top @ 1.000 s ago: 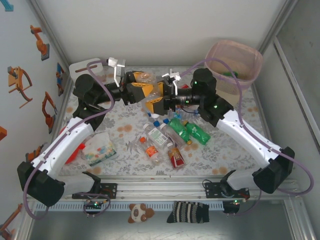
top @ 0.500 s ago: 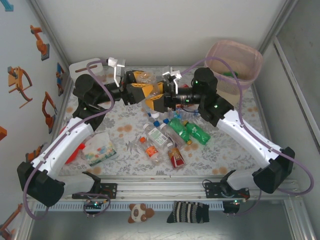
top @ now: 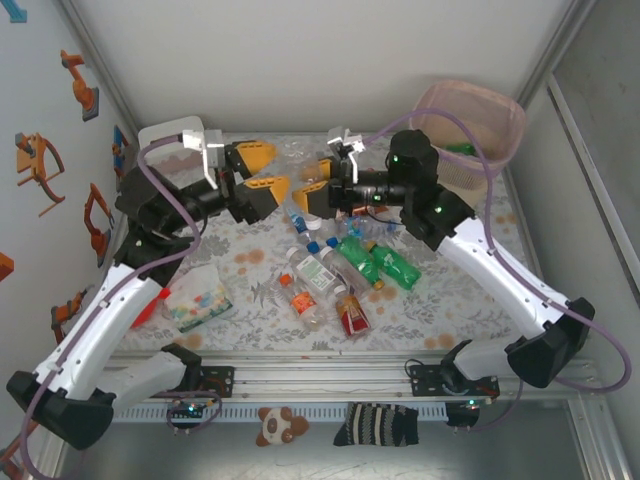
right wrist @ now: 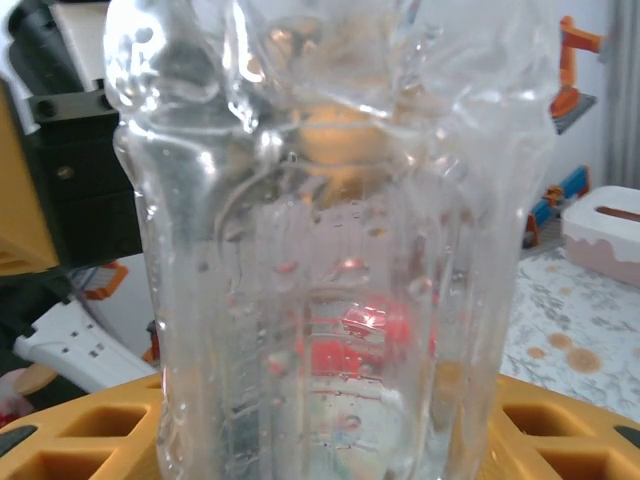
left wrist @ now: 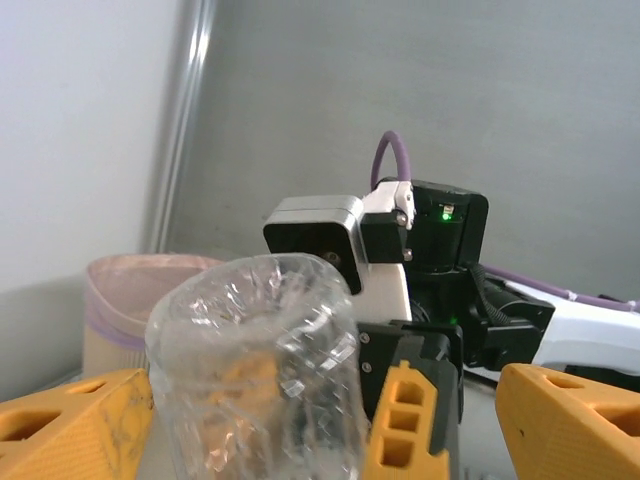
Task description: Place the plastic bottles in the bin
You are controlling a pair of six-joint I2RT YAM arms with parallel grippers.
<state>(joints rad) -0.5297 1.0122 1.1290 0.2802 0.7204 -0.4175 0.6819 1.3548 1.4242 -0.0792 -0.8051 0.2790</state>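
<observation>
Right gripper (top: 312,185) is clamped on a clear bottle (right wrist: 330,250), holding it up between the two arms. My left gripper (top: 258,168) is wide open, with that bottle sitting between its fingers. The other bottles (top: 345,270) lie mid-table (top: 470,300), and the bin (top: 505,110) is at far right.

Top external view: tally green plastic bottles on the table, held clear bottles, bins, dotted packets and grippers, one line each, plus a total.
Yellow-fingered grippers: 2, left gripper and right gripper
Green plastic bottles on the table: 2
Clear plastic bottle held in the right gripper: 1
Tall beige-pink plastic bin: 1
Flat clear packet with colourful dots: 1
Total: 7
</observation>
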